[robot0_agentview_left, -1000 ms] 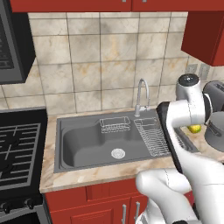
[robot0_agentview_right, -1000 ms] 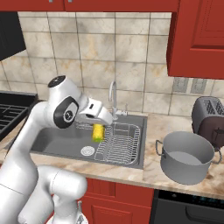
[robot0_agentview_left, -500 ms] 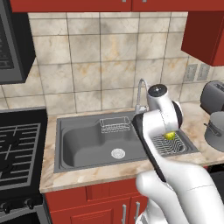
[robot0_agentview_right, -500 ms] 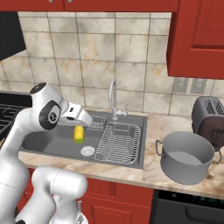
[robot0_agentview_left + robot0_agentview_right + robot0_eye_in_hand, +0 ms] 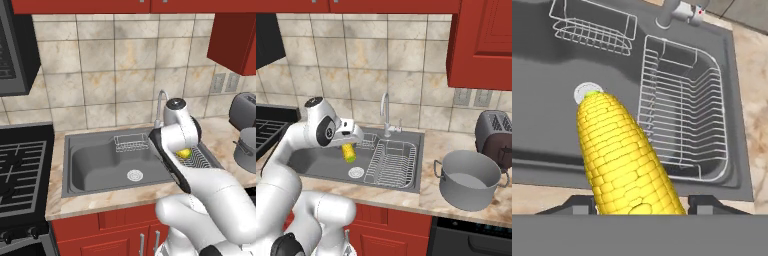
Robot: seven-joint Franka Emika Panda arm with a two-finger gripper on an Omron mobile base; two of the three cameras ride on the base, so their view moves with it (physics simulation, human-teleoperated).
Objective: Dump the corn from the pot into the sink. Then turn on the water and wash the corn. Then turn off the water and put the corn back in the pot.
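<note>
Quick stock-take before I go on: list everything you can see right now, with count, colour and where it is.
corn: one, yellow, held in the gripper above the sink basin.
sink: one, dark grey, set in the counter.
drain: one, silver, on the basin floor.
wire dish rack: one, silver, right part of the sink.
small wire basket: one, silver, at the sink's back wall.
tap: one, chrome, behind the sink.
pot: one, grey, on the counter right of the sink.
toaster: one, dark grey, behind the pot.
stove: one, black, left of the sink.
gripper: one, shut on the corn.
</note>
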